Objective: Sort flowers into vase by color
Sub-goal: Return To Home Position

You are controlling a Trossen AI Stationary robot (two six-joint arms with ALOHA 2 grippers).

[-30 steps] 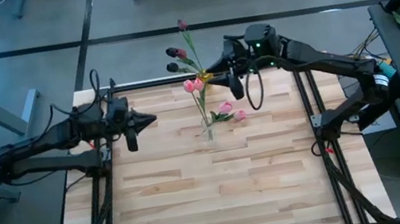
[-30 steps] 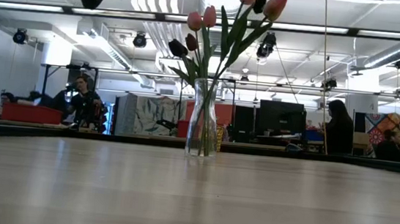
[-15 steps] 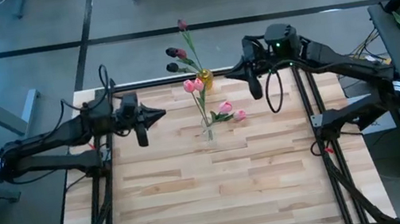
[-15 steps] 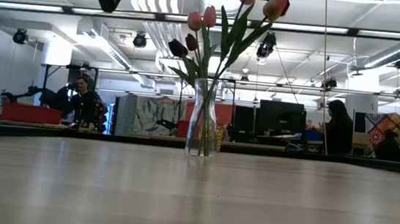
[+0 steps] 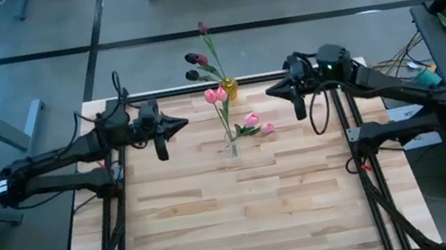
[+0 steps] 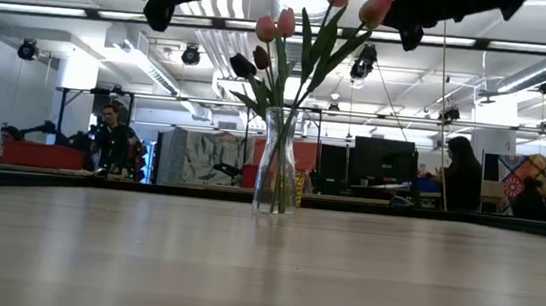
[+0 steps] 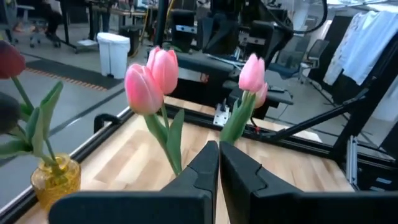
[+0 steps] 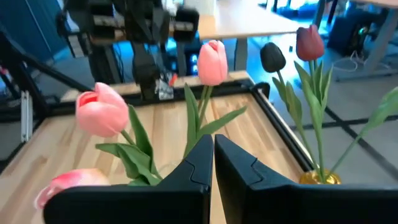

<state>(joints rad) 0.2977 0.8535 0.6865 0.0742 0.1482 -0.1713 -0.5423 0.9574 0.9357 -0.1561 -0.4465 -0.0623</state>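
Observation:
A clear glass vase (image 5: pixel 231 149) (image 6: pixel 277 163) stands on the table's far middle and holds several light pink tulips (image 5: pixel 217 95) (image 7: pixel 152 81) (image 8: pixel 212 53) by their stems. Behind it, at the far edge, a small yellow vase (image 5: pixel 229 88) (image 8: pixel 320 177) holds dark maroon tulips (image 5: pixel 191 59) (image 8: pixel 309 40). My left gripper (image 5: pixel 184 122) (image 7: pixel 217 155) hovers shut to the left of the clear vase, pointing at it. My right gripper (image 5: pixel 271 90) (image 8: pixel 212 149) hovers shut to the right of both vases, pointing at them. Neither gripper holds anything.
The wooden table (image 5: pixel 247 220) has black rails along its left, right and far edges. The room beyond it, in the low view, holds desks, monitors and people (image 6: pixel 109 132) far behind the table. Both arms hang at about the height of the tulip heads.
My right gripper has shut and drawn back from beside the yellow vase toward the table's right edge. My left gripper has moved a little toward the clear vase, staying shut. The vases and tulips have kept still.

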